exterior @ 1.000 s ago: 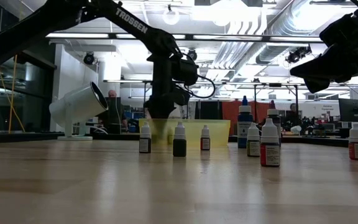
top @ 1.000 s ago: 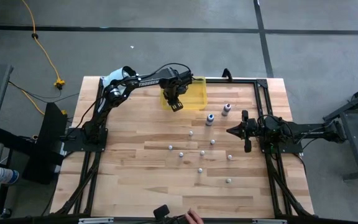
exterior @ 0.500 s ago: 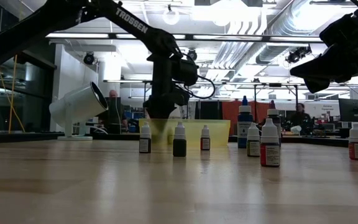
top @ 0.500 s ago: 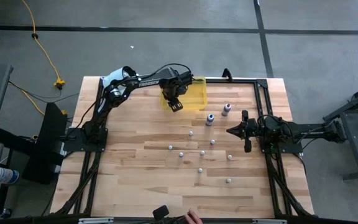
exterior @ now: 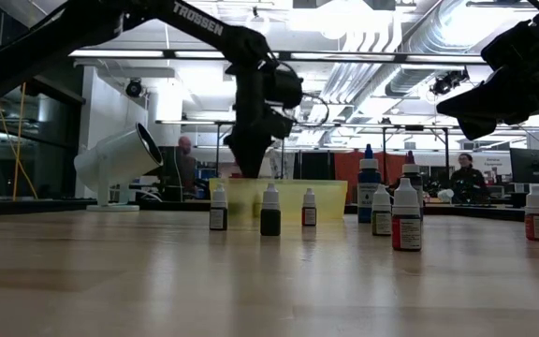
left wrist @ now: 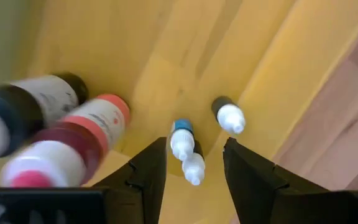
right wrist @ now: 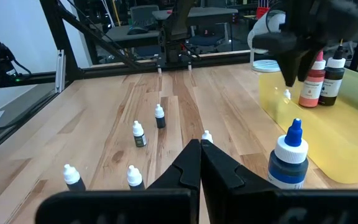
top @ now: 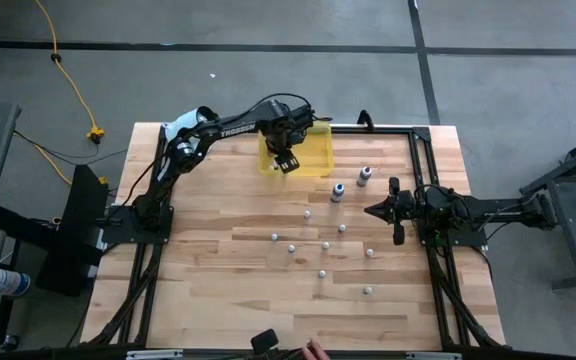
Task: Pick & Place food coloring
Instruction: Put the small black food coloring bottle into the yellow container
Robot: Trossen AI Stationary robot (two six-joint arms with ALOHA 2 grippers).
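On a pale, plank-grained wooden table (top: 218, 290), the left gripper (top: 286, 160) hangs over a translucent yellow rectangular tray (top: 318, 160) at the far edge, its two dark fingers (left wrist: 148, 177) parted with nothing between them. Its wrist view looks straight down into the tray's glossy plastic floor, where several food coloring bottles (left wrist: 185, 146) stand upright: small white-capped droppers, one with a blue collar, beside larger bottles with red, pink and dark bodies whose white labels are too blurred to read. More small dropper bottles (top: 325, 245) stand upright and scattered over the middle of the table, dark-bodied with white conical caps, and two taller white-capped bottles (top: 338, 190) stand just outside the tray, one with a blue tip. White lettering on the left arm (exterior: 199, 19) reads "TROSSEN". The right gripper (top: 372, 210) waits raised at the table's right side, its dark fingers pressed together and empty. A white cylinder (exterior: 115, 159) sits tilted on a stand at the table's far left corner, and people show in the room behind.
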